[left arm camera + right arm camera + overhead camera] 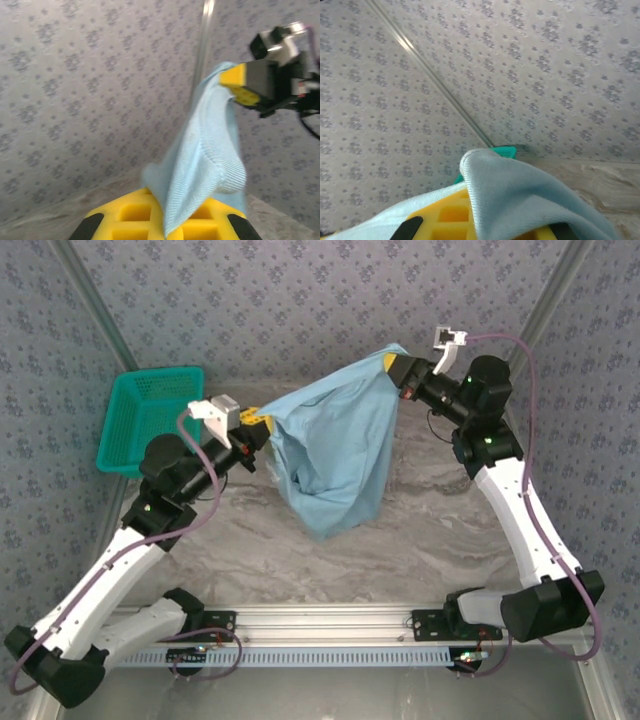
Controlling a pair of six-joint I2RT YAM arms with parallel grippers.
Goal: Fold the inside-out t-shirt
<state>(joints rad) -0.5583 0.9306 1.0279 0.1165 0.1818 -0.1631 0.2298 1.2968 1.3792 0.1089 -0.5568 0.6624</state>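
Left gripper [260, 422] and right gripper [392, 365] are both clamped on the inside-out t-shirt [335, 455], its taut edge running from 8 to 2 o'clock between them, bulk sagging toward 6 o'clock over the table [450, 530].

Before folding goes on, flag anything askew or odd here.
The t-shirt hangs bunched and lopsided, pinched by the left gripper and the right gripper. It sags to a point instead of lying spread flat. Nothing looks torn or spilled.
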